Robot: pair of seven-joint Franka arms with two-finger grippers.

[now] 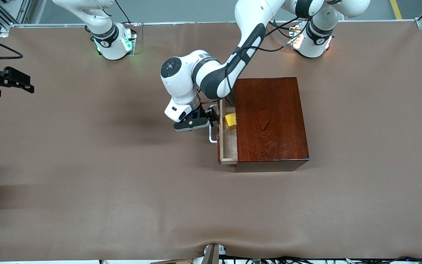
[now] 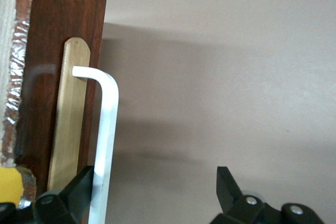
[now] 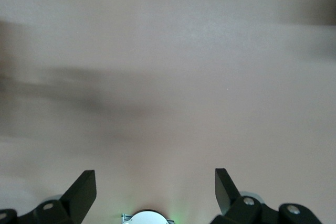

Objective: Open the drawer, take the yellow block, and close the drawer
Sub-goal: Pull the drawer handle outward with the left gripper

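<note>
Two grippers | left gripper (image 1: 211, 118) spread at drawer (image 1: 228, 141) handle (image 1: 212, 136), yellow block (image 1: 230, 121) just beside | right gripper (image 3: 155, 188) spread, waiting

yellow block (image 1: 230, 121) partly under box (image 1: 269, 117)

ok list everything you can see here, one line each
wooden box: one, glossy dark reddish-brown, on the table toward the left arm's end
drawer: one, pale wood, pulled partly out of the box
handle: one, white U-shaped bar, on the drawer front
yellow block: one, bright yellow, inside the open drawer
table: one, brown covering
left gripper: one, black, open, at the handle with one finger against the bar
right gripper: one, black, open, waiting over the right arm's end of the table
</note>
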